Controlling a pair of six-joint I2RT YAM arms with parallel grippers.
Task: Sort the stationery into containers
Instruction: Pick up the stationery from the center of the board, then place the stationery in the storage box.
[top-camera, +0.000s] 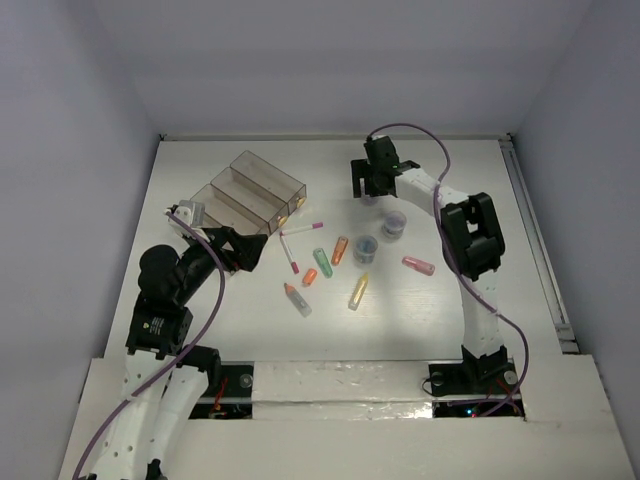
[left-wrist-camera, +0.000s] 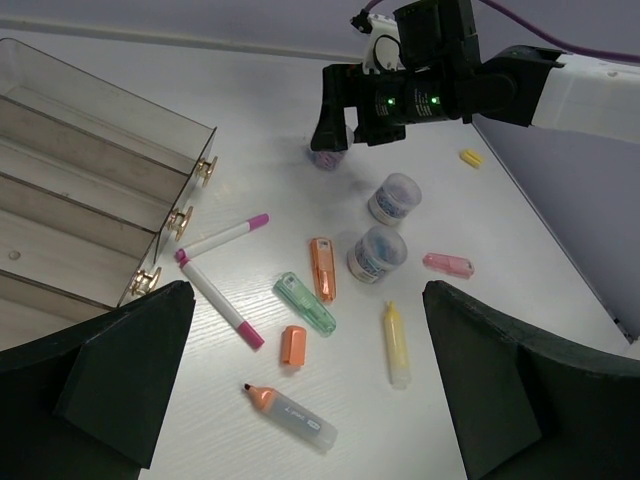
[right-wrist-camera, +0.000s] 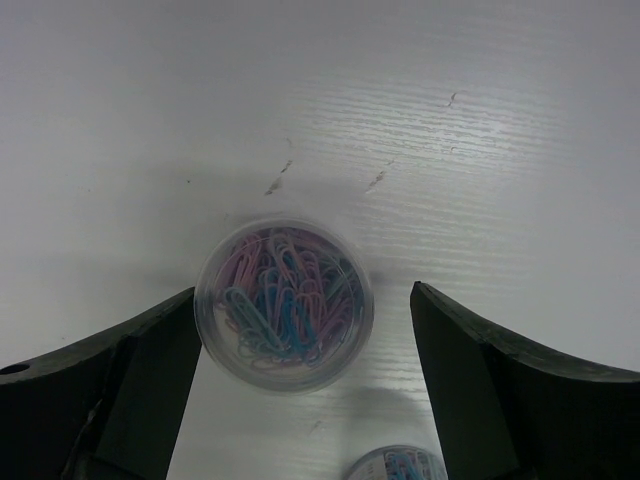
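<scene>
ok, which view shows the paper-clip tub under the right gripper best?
Right wrist: the tub fills the centre, coloured clips clear, between the fingers of the right gripper. Left wrist shows a sliver under it; top external barely any.

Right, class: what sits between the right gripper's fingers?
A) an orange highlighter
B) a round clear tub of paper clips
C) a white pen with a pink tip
B: the right wrist view shows the round tub of coloured paper clips between the fingers of the right gripper.

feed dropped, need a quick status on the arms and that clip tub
Right end effector open, straddling paper clip tub, not gripped. Left end effector open, holding nothing. Nothing blocking tub.
</scene>
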